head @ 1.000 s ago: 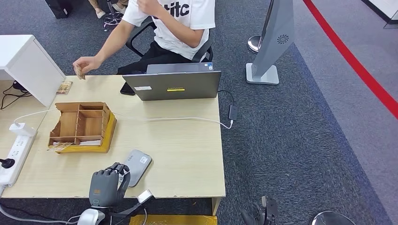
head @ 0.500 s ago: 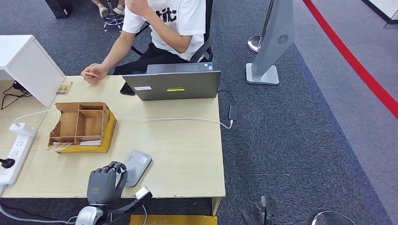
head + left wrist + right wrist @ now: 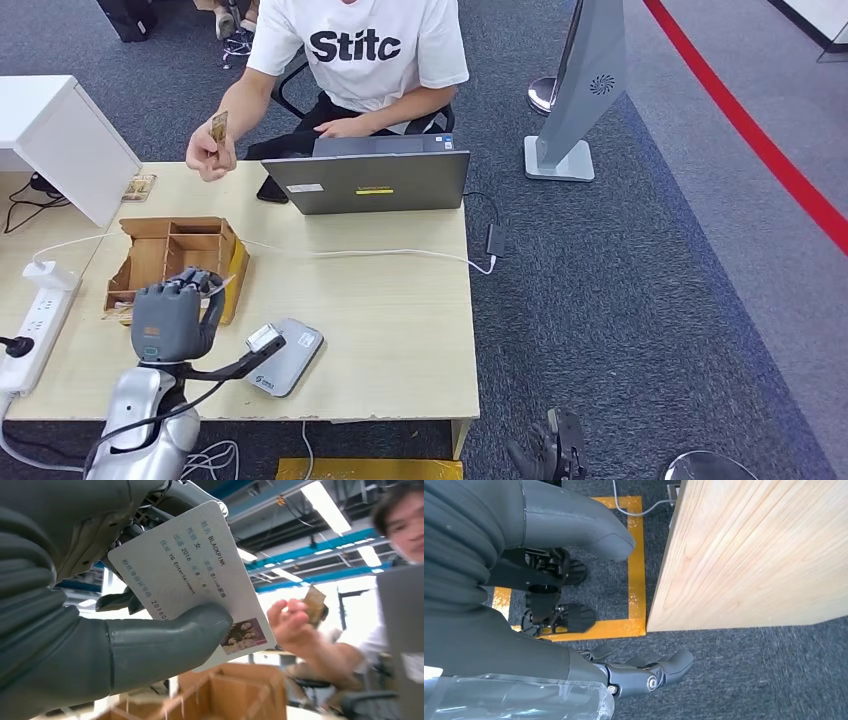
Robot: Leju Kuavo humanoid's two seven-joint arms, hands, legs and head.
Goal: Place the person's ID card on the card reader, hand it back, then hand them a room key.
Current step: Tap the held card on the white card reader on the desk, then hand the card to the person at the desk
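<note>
Left hand (image 3: 170, 318) has lifted off the card reader (image 3: 282, 357), pinching the ID card (image 3: 200, 580); we judge hand-back comes next.

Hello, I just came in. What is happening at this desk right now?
The robot's left hand is raised over the desk, holding a white ID card between thumb and fingers. The card reader lies on the desk near the robot, with nothing on it. Across the desk, a person seated behind a laptop holds up a small brown card. The right hand hangs beside the desk, holding nothing.
</note>
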